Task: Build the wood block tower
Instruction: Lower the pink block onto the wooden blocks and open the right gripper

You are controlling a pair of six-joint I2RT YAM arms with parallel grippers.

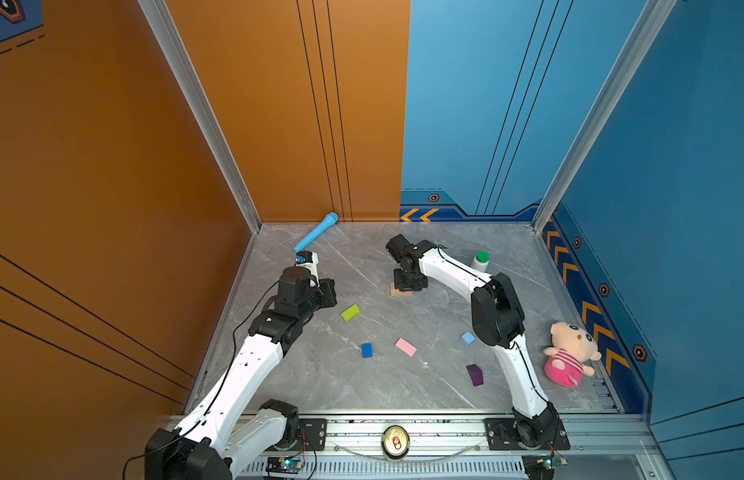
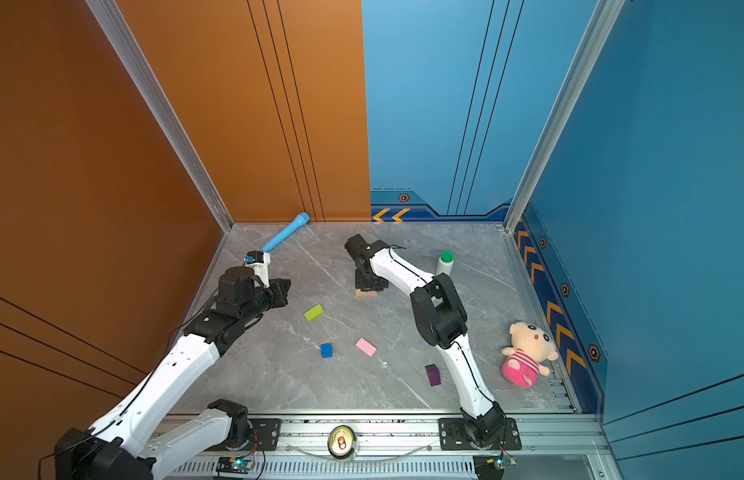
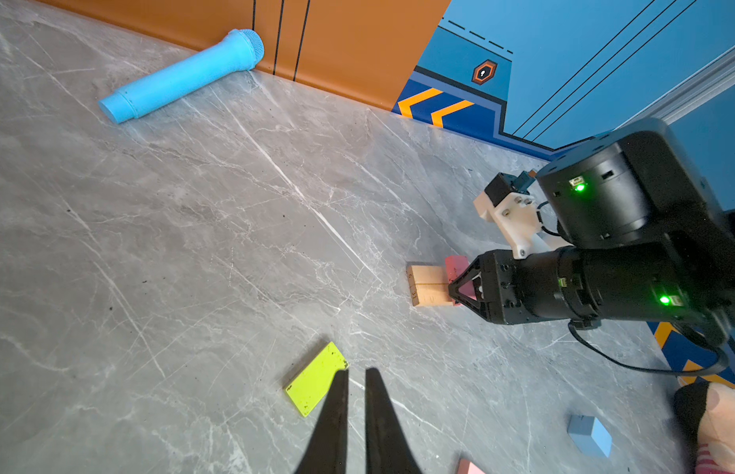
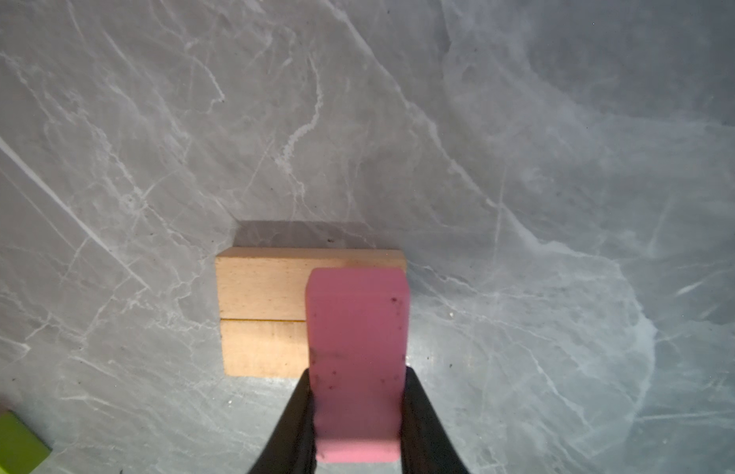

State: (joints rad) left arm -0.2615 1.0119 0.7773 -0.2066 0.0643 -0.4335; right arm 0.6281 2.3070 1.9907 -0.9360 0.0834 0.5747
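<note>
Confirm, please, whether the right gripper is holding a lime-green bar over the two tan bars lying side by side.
The colour is wrong: the right gripper is holding a pink bar over the two tan bars lying side by side, as the right wrist view shows.

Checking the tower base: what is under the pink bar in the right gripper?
Two tan wooden bars, side by side on the marble table. The pink bar, clamped in the right gripper, covers one end; contact cannot be seen.

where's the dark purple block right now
In a top view the dark purple block lies at the front right, just left of the right arm, nearer the camera than the light-blue cube.
</note>
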